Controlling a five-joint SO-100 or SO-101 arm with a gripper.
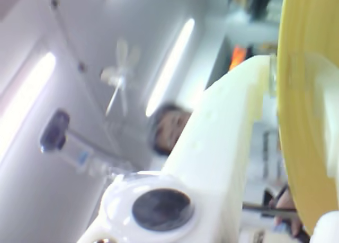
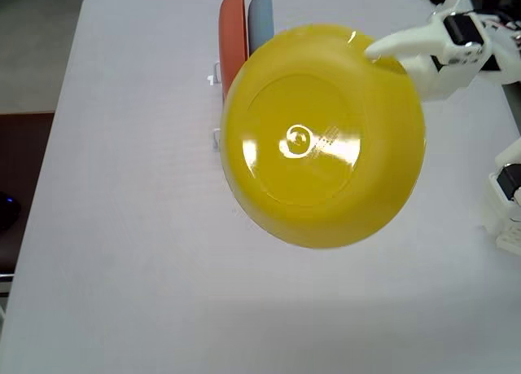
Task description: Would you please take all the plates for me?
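Yellow plate lifted clear of the rack, carried high toward the camera

Nearest the lens in the fixed view, the yellow plate point(image 2: 322, 136) is seen held aloft, its underside turned up so that the moulded centre ring and bright glare patches are shown. It is pinched at its upper right rim by the gripper point(image 2: 376, 50), whose white finger is laid over the edge; the jaws are closed onto the rim. Behind and below it, the orange plate point(image 2: 232, 38) and the grey-blue plate point(image 2: 260, 17) are stood on edge side by side, with only small white parts of the wire rack point(image 2: 215, 79) left showing at their left. Farthest down lies the pale table point(image 2: 122, 227). No cream plate can be found in either view.

The step in hand is judged to be the carrying away of one plate, with two more left standing. A clear patch of table must next be reached, the plate lowered flat and the rim released before the rack is revisited.

In the wrist view, the yellow rim point(image 1: 310, 116) is seen edge-on against a white finger point(image 1: 222, 147), confirming the grip. Ceiling lights, a fan and a blurred person are also shown there, and nothing of the table; the rack and remaining plates are given by the fixed view alone.
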